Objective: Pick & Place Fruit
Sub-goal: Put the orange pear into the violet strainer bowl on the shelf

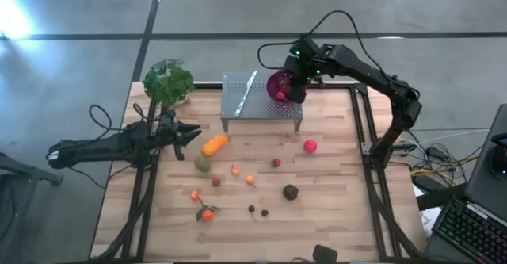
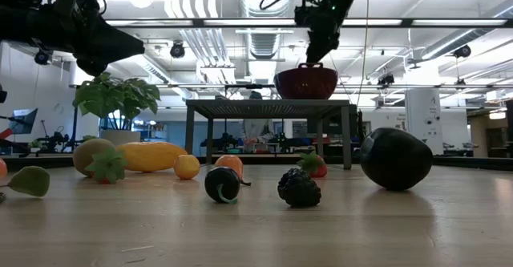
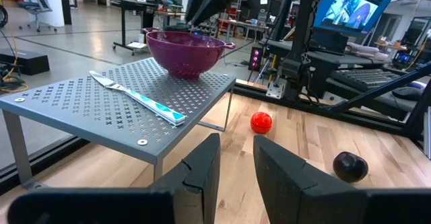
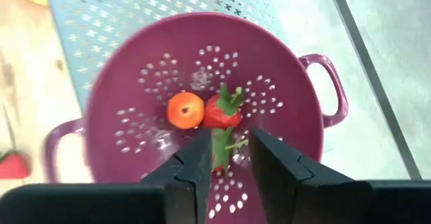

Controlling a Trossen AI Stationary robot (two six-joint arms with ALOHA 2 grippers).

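Note:
The purple colander (image 1: 277, 87) stands on a grey perforated rack (image 1: 261, 104) at the table's far side. In it lie a small orange ball (image 4: 185, 109) and two red strawberries with green leaves (image 4: 221, 111). My right gripper (image 4: 232, 140) hangs just above the bowl, pointing steeply down, open by a narrow gap with nothing in it. The elongated orange fruit (image 1: 214, 145), an olive-green one (image 1: 203, 163), a red ball (image 1: 310, 146), a dark purple ball (image 1: 291, 191) and several small pieces rest on the table top. My left gripper (image 1: 194, 133) waits level at the left, open.
A leafy green plant (image 1: 168, 82) stands at the far left corner. A flat white utensil (image 1: 247, 89) lies on the rack beside the colander. Dark frame rails run along the table's left and right edges. Bare wood lies along the table's near edge.

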